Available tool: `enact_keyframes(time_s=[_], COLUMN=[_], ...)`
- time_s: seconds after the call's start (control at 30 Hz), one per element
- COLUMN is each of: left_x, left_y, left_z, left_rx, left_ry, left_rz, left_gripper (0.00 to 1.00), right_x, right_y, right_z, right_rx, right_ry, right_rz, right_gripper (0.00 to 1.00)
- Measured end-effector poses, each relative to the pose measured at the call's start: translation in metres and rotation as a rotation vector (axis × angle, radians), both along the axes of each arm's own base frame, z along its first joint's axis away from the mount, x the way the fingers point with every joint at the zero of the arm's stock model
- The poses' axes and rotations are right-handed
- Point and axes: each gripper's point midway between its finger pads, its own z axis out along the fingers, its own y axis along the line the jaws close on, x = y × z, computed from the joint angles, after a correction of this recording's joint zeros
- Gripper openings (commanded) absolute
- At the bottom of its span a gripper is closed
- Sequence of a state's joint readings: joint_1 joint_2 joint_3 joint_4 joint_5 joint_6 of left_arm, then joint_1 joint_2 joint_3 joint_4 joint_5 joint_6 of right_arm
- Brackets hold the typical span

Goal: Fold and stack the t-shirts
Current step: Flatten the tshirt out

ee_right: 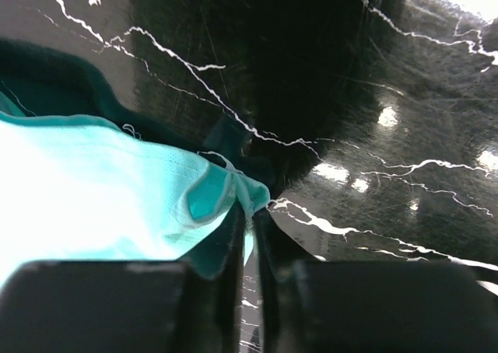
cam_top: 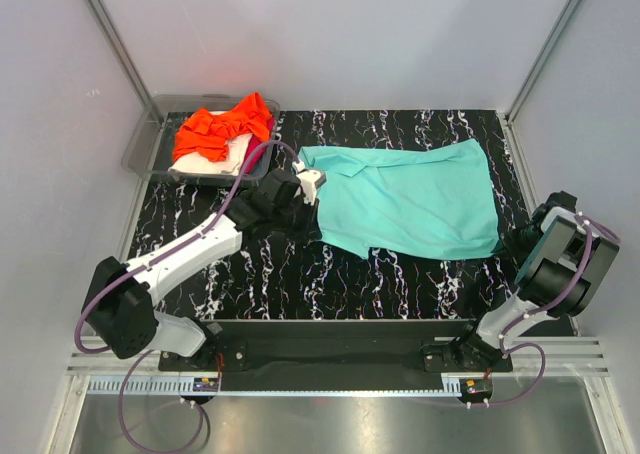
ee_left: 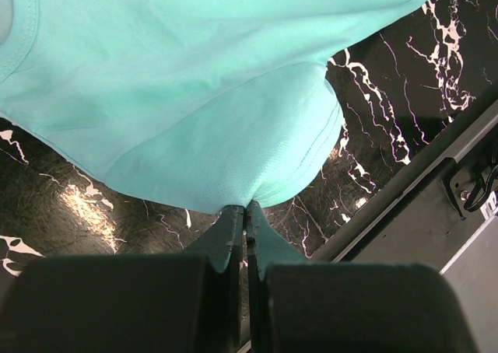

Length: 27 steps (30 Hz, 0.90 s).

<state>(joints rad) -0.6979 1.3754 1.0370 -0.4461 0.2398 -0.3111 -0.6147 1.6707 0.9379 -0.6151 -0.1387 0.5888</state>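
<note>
Entry: teal t-shirt (cam_top: 415,199), one item, unfolded, gripped at two edges; task at an early stage.

I judge that no fold has been made. The shirt lies spread nearly flat on the worktop (cam_top: 300,284) between my two hands. The left hand (ee_left: 245,209) is pinched fully closed on the sleeve hem, with the cloth fanning out ahead of its fingertips. The right hand (ee_right: 250,213) is narrowed to a slit, with the shirt's bottom corner nipped between its fingers. Beyond the left hand and off to its left, the orange t-shirt (cam_top: 225,124) sits crumpled on the cream-white t-shirt (cam_top: 232,156) in the grey tray (cam_top: 160,102). I cannot tell whether the lower one is folded. Outstanding: fold the teal shirt, fold the others, then stack.
</note>
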Motion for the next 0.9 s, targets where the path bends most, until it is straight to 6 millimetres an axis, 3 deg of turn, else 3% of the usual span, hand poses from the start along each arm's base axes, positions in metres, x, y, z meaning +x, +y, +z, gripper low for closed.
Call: enact_keyframes(time_s=[0.03, 0.23, 0.33, 0.47, 0.5, 0.67, 0.8, 0.9], left_x=[0.0, 0.006, 0.011, 0.027, 0.033, 0.062, 0.071, 0.064], left_y=[0.0, 0.006, 0.01, 0.011, 0.011, 0.01, 0.008, 0.013], left_z=[0.0, 0.002, 0.009, 0.032, 0.042, 0.104, 0.166, 0.222], left_rx=[0.0, -0.003, -0.012, -0.038, -0.048, -0.105, -0.163, -0.225], left_ry=[0.0, -0.005, -0.021, -0.069, -0.09, -0.239, -0.388, -0.514], left_rz=[0.002, 0.023, 0.042, 0.073, 0.084, 0.111, 0.095, 0.074], left_gripper=[0.0, 0.0, 0.0, 0.0, 0.0, 0.0, 0.0, 0.0], right_x=[0.0, -0.001, 0.0, 0.021, 0.034, 0.07, 0.078, 0.072], right_y=[0.0, -0.001, -0.002, -0.016, -0.022, -0.028, -0.021, -0.016], right_z=[0.0, 0.009, 0.035, 0.095, 0.119, 0.199, 0.25, 0.292], right_rx=[-0.002, -0.038, -0.085, -0.171, -0.206, -0.308, -0.354, -0.399], right_ry=[0.0, -0.004, -0.047, -0.167, -0.222, -0.399, -0.507, -0.596], right_rz=[0.002, 0.007, 0.008, 0.006, 0.011, 0.039, 0.051, 0.044], right_gripper=[0.0, 0.0, 0.0, 0.0, 0.0, 0.0, 0.0, 0.0])
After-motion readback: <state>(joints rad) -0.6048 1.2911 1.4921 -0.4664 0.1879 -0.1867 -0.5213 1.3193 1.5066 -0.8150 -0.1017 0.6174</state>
